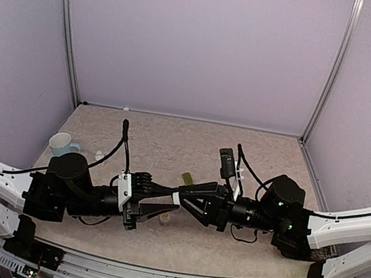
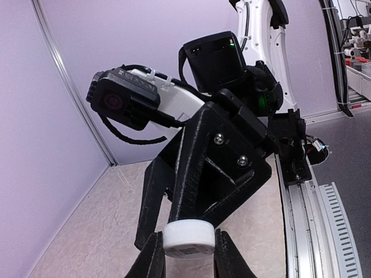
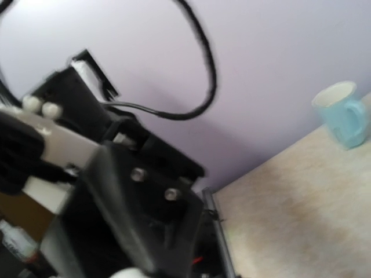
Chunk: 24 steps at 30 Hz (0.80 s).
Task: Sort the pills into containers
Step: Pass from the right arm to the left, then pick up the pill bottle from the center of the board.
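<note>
My left gripper (image 2: pixel 188 250) is shut on a white ribbed cap (image 2: pixel 188 234), one finger on each side of it. In the top view both grippers meet tip to tip over the middle of the table, left gripper (image 1: pixel 173 198) against right gripper (image 1: pixel 182 196). The right gripper's black fingers (image 2: pixel 152 197) hang just behind the cap, spread with table showing between them. The dark green containers (image 1: pixel 187 179) lie just behind the grippers, partly hidden. A small pale bottle (image 1: pixel 165 218) stands on the table below the grippers. No pills show. The right wrist view is blurred.
A light blue mug (image 1: pixel 63 142) stands at the left of the table and also shows as the mug (image 3: pixel 342 113) in the right wrist view. A small white object (image 1: pixel 99 156) lies near it. Cables loop over both wrists.
</note>
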Available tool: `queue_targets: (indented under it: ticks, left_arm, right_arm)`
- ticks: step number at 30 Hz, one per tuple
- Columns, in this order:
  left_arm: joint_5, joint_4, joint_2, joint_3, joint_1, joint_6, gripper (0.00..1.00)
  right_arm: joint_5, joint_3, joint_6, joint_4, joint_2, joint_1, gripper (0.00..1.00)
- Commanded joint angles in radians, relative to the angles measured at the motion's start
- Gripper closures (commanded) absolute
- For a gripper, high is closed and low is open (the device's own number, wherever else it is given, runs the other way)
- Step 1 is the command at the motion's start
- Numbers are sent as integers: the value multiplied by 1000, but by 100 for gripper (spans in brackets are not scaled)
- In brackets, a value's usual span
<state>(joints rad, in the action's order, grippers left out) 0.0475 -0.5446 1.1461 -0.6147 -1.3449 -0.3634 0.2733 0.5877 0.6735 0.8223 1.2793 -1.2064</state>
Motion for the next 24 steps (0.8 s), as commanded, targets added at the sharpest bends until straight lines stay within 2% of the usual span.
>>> queue_targets:
  ticks: [1,6,10,13,16,24]
  left_arm:
    - [48,70,-9,-49,-2,45,76]
    - [98,190,-44,-60,-2,134,76]
    - [145,272,-87,-51,-2,212,77]
    - [177,344,-120,-56,-3,267,77]
    - [212,437,-141,-76,-2,324,77]
    - [259,582,-180,-100,-2,445,76]
  right_arm:
    - [-8,-9,-52,-42,-32,-6,54]
    - [-87,-67,-189,-124,-122,-3,42]
    - [-150,-124,-337,-150,-160,-1,37]
    - [-173,-161,-429,-137,-132,-1,37]
    - [-193,-174,-500,-119,-13,-1,36]
    - [-228,-122,-545,95,422,-4,34]
